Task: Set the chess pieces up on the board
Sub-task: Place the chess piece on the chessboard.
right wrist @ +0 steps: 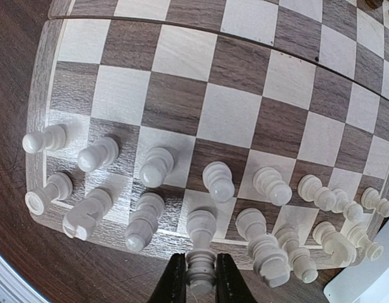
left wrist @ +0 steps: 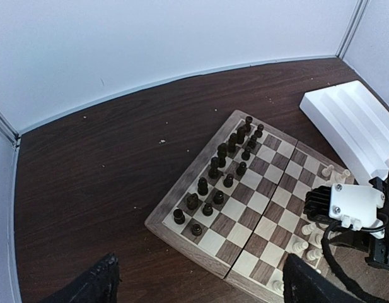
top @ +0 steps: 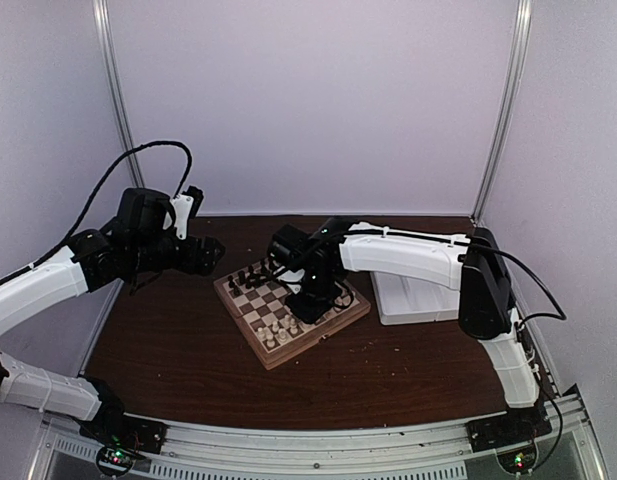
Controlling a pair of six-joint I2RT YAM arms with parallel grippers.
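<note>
nearly done, i judge: the right hand (right wrist: pixel 201 281) is clenched on a white piece (right wrist: pixel 201 262) at the board (right wrist: pixel 175 101) edge, other white pieces (right wrist: pixel 217 180) ranked beside and ahead of it, dark pieces (left wrist: pixel 219 170) beyond. the left hand (left wrist: pixel 200 278) hangs released, empty. left: letting go.

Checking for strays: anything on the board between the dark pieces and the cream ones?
Nothing: bare board squares separate the dark pieces and the cream pieces, clearest in left wrist view.
</note>
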